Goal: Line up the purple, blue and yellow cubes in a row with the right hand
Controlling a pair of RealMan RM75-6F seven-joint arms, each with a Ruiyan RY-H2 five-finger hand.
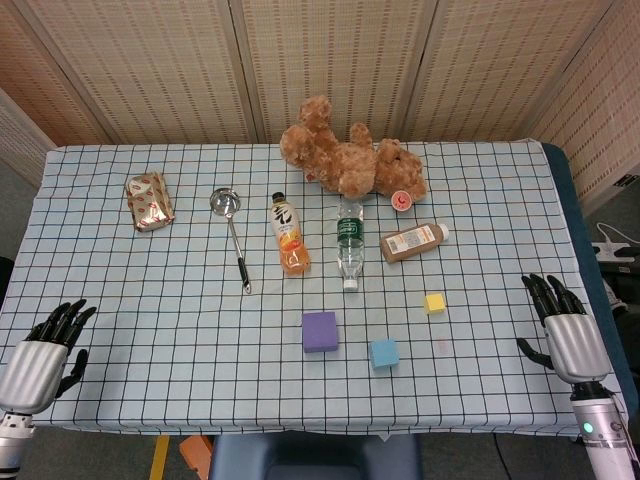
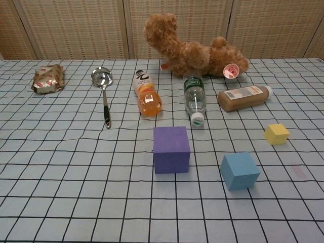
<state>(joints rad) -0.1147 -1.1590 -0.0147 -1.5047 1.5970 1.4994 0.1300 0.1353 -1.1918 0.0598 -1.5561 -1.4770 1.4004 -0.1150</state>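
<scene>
A large purple cube (image 1: pixel 319 331) (image 2: pixel 171 149) sits on the checked tablecloth near the front middle. Just right of it and slightly nearer lies a blue cube (image 1: pixel 384 352) (image 2: pixel 239 170). A small yellow cube (image 1: pixel 434 302) (image 2: pixel 276 133) rests farther back and to the right. The three are apart and form a loose triangle. My right hand (image 1: pixel 562 328) hovers at the table's right front edge, well right of the cubes, fingers spread and holding nothing. My left hand (image 1: pixel 45 350) hovers at the left front corner, also empty with fingers apart. Neither hand appears in the chest view.
Behind the cubes lie a clear water bottle (image 1: pixel 348 240), an orange drink bottle (image 1: pixel 289 233), a brown bottle (image 1: pixel 411 242), a steel ladle (image 1: pixel 231 225), a foil snack packet (image 1: pixel 148 199) and a teddy bear (image 1: pixel 348 156). A faint pink mark (image 2: pixel 299 171) sits right of the blue cube.
</scene>
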